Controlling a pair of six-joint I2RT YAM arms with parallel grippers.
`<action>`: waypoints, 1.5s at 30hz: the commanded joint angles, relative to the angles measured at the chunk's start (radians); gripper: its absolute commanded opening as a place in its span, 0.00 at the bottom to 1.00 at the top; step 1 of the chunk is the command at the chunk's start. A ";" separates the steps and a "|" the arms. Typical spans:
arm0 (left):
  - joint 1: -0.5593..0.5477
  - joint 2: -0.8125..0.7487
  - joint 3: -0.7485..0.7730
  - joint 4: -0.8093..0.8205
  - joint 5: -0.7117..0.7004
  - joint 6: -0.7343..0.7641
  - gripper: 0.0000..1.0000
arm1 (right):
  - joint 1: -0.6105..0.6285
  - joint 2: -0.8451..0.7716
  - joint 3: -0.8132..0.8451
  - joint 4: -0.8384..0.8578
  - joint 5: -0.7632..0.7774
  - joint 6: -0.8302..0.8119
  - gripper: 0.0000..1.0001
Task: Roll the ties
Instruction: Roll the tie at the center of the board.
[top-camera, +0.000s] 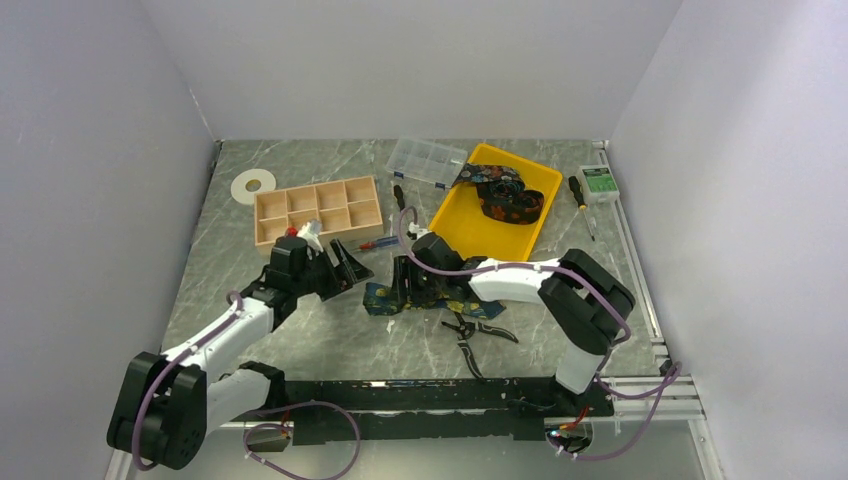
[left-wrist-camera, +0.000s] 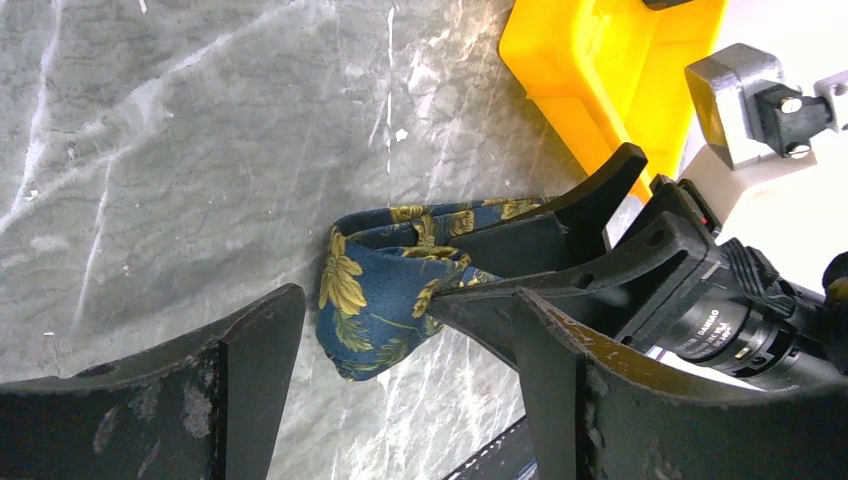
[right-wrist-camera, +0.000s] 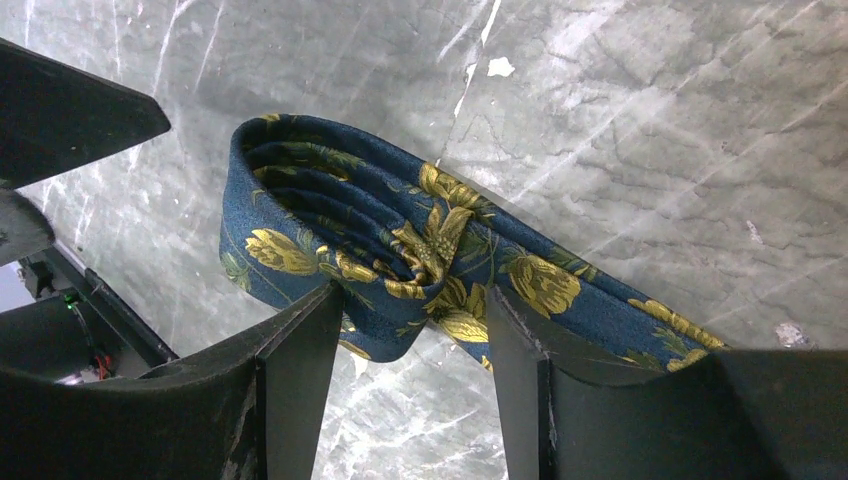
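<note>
A navy tie with yellow flowers (top-camera: 385, 298) lies on the marble table between the two grippers. Its end is folded into a loose coil (right-wrist-camera: 330, 230). My right gripper (right-wrist-camera: 415, 300) is closing on that coil, and the rest of the strip runs off to the right. The right gripper (top-camera: 405, 285) also shows in the left wrist view, its fingers (left-wrist-camera: 560, 215) above and below the tie (left-wrist-camera: 370, 300). My left gripper (left-wrist-camera: 405, 300) is open, with the coil's end just ahead of its fingertips. In the top view it (top-camera: 340, 268) is left of the tie. A second tie (top-camera: 505, 195) lies coiled in the yellow tray (top-camera: 455, 225).
Black-handled pliers (top-camera: 470, 330) lie just in front of the tie. A wooden compartment box (top-camera: 318, 210), a clear organizer (top-camera: 428, 160), a white tape roll (top-camera: 253, 185), a red screwdriver (top-camera: 375, 243), another screwdriver (top-camera: 578, 190) and a green box (top-camera: 600, 182) stand further back.
</note>
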 joint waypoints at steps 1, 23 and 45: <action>0.000 0.005 -0.042 0.108 0.019 -0.010 0.80 | -0.017 -0.036 -0.043 0.013 0.027 -0.006 0.58; -0.154 0.264 -0.028 0.259 0.049 0.037 0.80 | -0.070 -0.051 -0.135 0.081 -0.035 0.010 0.56; -0.198 0.249 -0.019 0.239 -0.004 0.004 0.25 | -0.096 -0.068 -0.114 0.058 -0.070 -0.012 0.58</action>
